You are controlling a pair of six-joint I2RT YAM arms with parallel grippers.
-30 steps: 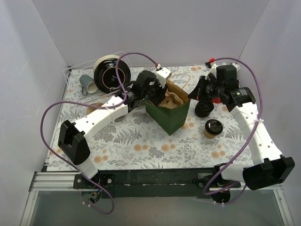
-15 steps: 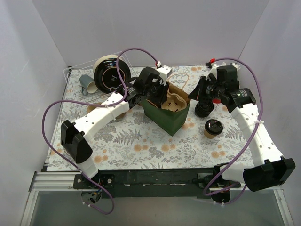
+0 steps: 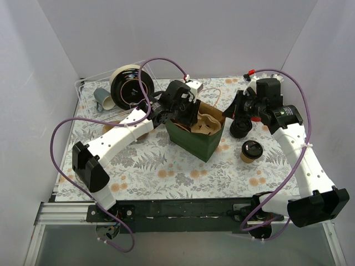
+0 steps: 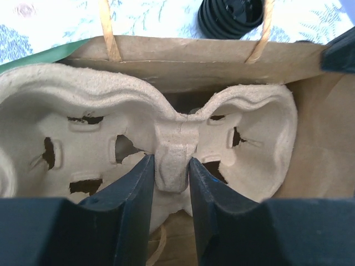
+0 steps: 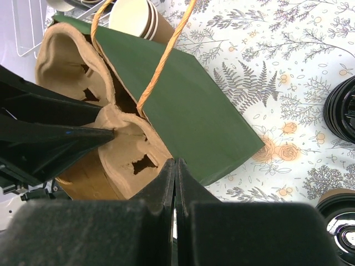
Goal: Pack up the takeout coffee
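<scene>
White walls close the scene on three sides, and below them lies a table (image 3: 166, 172) covered with a cloth printed with ferns and flowers. The biggest thing on it is the green paper bag (image 3: 201, 143), which stands open in the middle. The right gripper (image 5: 175, 163) sits at the right rim of the bag with its jaws pressed together. We cannot tell whether a fold of paper is nipped between them. In the bag mouth we see a pulp cup carrier (image 4: 100, 127), and its upper part shows above the rim. The left gripper (image 4: 169, 166) reaches in from the far left, with its jaws on either side of the raised middle rib of this carrier. Right of the bag rests a stack of black lids (image 3: 241, 128). The takeout coffee (image 3: 250, 151) stands upright on the cloth just on the near side of that stack, apart from the bag, and no gripper touches it.

We judge the cup to be light, though we cannot know how full it is. Its paper wall probably dents under a hard squeeze, and the plastic lid looks slick and may pop off. So we would take it by the wall, below the lid, with a mild grip, and carry it upright to a well of the carrier.
</scene>
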